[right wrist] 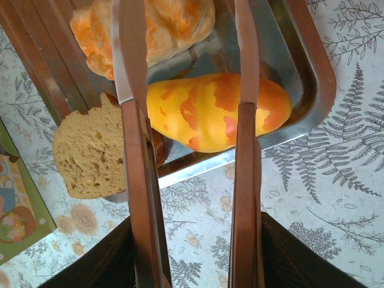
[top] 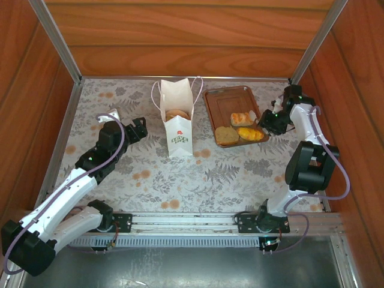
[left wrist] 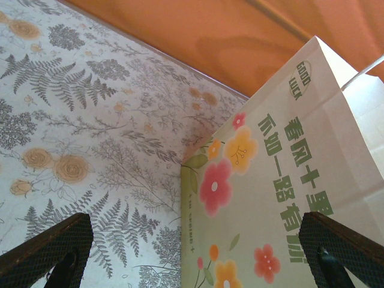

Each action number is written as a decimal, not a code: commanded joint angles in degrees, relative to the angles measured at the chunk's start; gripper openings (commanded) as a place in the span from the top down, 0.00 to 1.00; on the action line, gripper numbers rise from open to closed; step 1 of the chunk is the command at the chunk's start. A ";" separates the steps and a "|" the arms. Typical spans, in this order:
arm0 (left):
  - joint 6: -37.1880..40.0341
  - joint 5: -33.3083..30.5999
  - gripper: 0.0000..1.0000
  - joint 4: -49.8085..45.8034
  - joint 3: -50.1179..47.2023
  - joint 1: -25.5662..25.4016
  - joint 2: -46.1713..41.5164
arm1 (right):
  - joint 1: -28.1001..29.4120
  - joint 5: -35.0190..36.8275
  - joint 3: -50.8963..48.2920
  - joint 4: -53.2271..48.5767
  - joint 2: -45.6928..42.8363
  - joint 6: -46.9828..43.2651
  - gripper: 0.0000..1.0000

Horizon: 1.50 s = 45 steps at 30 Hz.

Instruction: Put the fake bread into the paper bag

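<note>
The white paper bag (top: pixel 177 123) stands upright mid-table with a brown piece of fake bread (top: pixel 177 114) showing in its open top. Three more pieces lie on the brown tray (top: pixel 223 99): a tan slice (top: pixel 227 135), a pale orange pastry (top: pixel 242 118) and a yellow-orange bun (top: pixel 251 133). My right gripper (top: pixel 268 122) is open at the tray's right side. Its long fingers (right wrist: pixel 133 180) pass over the yellow-orange bun (right wrist: pixel 204 111), one on each side of its middle, with the slice (right wrist: pixel 90 153) to their left. My left gripper (top: pixel 141 128) is open just left of the bag (left wrist: pixel 282 198).
Wooden walls enclose the floral-patterned table on three sides. The tray's rim (right wrist: pixel 312 78) lies under the right fingers, close to the right wall. A strip of bare cloth runs between the bag and the tray.
</note>
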 commanded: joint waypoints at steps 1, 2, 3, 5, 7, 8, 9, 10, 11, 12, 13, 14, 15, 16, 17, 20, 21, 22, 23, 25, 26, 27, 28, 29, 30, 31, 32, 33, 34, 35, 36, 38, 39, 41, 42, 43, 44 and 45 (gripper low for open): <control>0.30 0.66 0.06 -0.31 1.47 0.45 -0.86 | -0.48 0.21 0.66 -1.82 -0.07 -2.51 0.51; 0.32 0.66 0.06 -0.37 1.47 0.40 -0.92 | -0.53 0.18 0.60 -1.89 0.10 -2.67 0.52; 0.34 0.59 0.06 -0.39 1.48 0.45 -0.94 | -0.49 0.19 0.58 -2.04 0.20 -2.90 0.52; 0.38 0.49 0.06 -0.54 1.47 0.44 -0.96 | -0.53 0.25 0.41 -2.15 0.24 -3.07 0.52; 0.36 0.56 0.06 -0.52 1.48 0.45 -0.86 | -0.55 0.13 -0.04 -2.05 0.04 -3.24 0.53; 0.36 0.63 0.06 -0.53 1.48 0.42 -0.82 | -0.50 -0.07 -0.25 -1.91 0.02 -3.33 0.53; 0.24 0.57 0.06 -0.52 1.48 0.45 -0.76 | -0.44 -0.18 -0.52 -1.83 0.01 -3.34 0.54; 0.24 0.66 0.06 -0.52 1.47 0.45 -0.69 | -0.42 -0.02 -0.76 -1.91 0.10 -3.42 0.54; 0.24 0.70 0.06 -0.54 1.48 0.42 -0.68 | -0.44 0.29 -0.91 -1.91 0.15 -3.46 0.54; 0.21 0.70 0.06 -0.47 1.48 0.41 -0.62 | -0.44 0.51 -1.00 -2.00 0.26 -3.60 0.54; 0.24 0.72 0.06 -0.45 1.48 0.45 -0.59 | -0.44 0.52 -1.01 -2.08 0.37 -3.77 0.55; 0.25 0.74 0.06 -0.51 1.48 0.42 -0.66 | -0.44 0.50 -1.01 -2.09 0.44 -3.92 0.55; 0.21 0.79 0.06 -0.54 1.44 0.43 -0.64 | -0.43 0.43 -1.04 -2.25 0.52 -4.02 0.55; 0.16 0.75 0.06 -0.46 1.48 0.46 -0.64 | -0.41 0.35 -1.16 -2.18 0.56 -4.17 0.55; 0.12 0.70 0.06 -0.46 1.48 0.47 -0.76 | -0.45 0.34 -1.22 -2.10 0.57 -4.28 0.55; 0.14 0.81 0.06 -0.52 1.46 0.42 -0.73 | -0.41 0.43 -1.27 -2.09 1.22 -4.64 0.55; 0.13 0.75 0.06 -0.54 1.48 0.45 -0.74 | -0.41 0.58 -1.14 -2.16 1.63 -4.80 0.56; 0.12 0.75 0.06 -0.54 1.48 0.43 -0.84 | -0.41 0.75 -1.08 -2.24 1.90 -4.91 0.56; 0.12 0.74 0.06 -0.54 1.46 0.42 -0.86 | -0.41 0.98 -1.02 -2.35 2.16 -4.96 0.56; 0.12 0.72 0.06 -0.54 1.39 0.44 -0.86 | -0.34 1.31 -1.24 -2.76 2.57 -5.22 0.56; 0.12 0.75 0.06 -0.49 1.39 0.43 -0.86 | -0.39 1.47 -1.40 -2.75 2.62 -5.33 0.56; 0.12 0.67 0.06 -0.54 1.31 0.46 -0.86 | -0.25 1.61 -1.61 -2.64 2.70 -5.43 0.57; 0.12 0.66 0.06 -0.53 1.24 0.47 -0.82 | -0.23 1.79 -1.75 -2.46 2.72 -5.66 0.57; 0.12 0.66 0.06 -0.50 1.22 0.45 -0.86 | -0.19 2.02 -1.83 -2.29 2.82 -5.78 0.57; 0.16 0.66 0.06 -0.54 1.22 0.46 -0.86 | -0.06 2.27 -1.72 -2.13 3.09 -5.95 0.57; 0.29 0.74 0.06 -0.49 1.28 0.46 -0.77 | 0.11 2.53 -1.44 -2.09 3.50 -6.21 0.58; 0.21 0.75 0.06 -0.54 1.30 0.47 -0.81 | 0.26 2.67 -1.24 -2.09 3.95 -6.43 0.58; 0.23 0.73 0.06 -0.54 1.30 0.41 -0.86 | 0.50 2.63 -0.95 -2.10 4.37 -6.58 0.59; 0.27 0.66 0.06 -0.52 1.30 0.47 -0.86 | 0.79 2.61 -0.64 -2.01 4.81 -6.83 0.60; 0.23 0.66 0.06 -0.52 1.30 0.45 -0.86 | 1.10 2.62 -0.53 -1.87 4.93 -7.06 0.61; 0.21 0.61 0.06 -0.54 1.22 0.43 -0.95 | 1.41 2.62 -0.36 -1.75 5.06 -7.32 0.62; 0.26 0.53 0.06 -0.54 1.22 0.41 -0.95 | 1.87 2.58 -0.30 -1.26 4.95 -7.64 0.65; 0.25 0.54 0.06 -0.54 1.21 0.44 -1.00 | 2.03 2.46 -0.30 -0.96 4.85 -7.79 0.66; 0.33 0.40 0.06 -0.54 1.13 0.47 -1.03 | 2.35 2.51 -0.22 -0.77 4.33 -8.06 0.70; 0.37 0.31 0.06 -0.54 1.21 0.47 -1.01 | 2.46 2.61 -0.22 -0.77 3.94 -8.12 0.72; 0.38 0.25 0.06 -0.55 1.22 0.48 -1.03 | 2.54 2.78 -0.30 -0.68 3.50 -8.17 0.74; 0.47 0.27 0.06 -0.54 1.30 0.54 -1.04 | 2.57 3.00 -0.35 -0.68 2.94 -8.12 0.76; 0.56 0.14 0.06 -0.53 1.39 0.55 -0.95 | 2.54 3.30 -0.48 -0.60 2.31 -8.08 0.78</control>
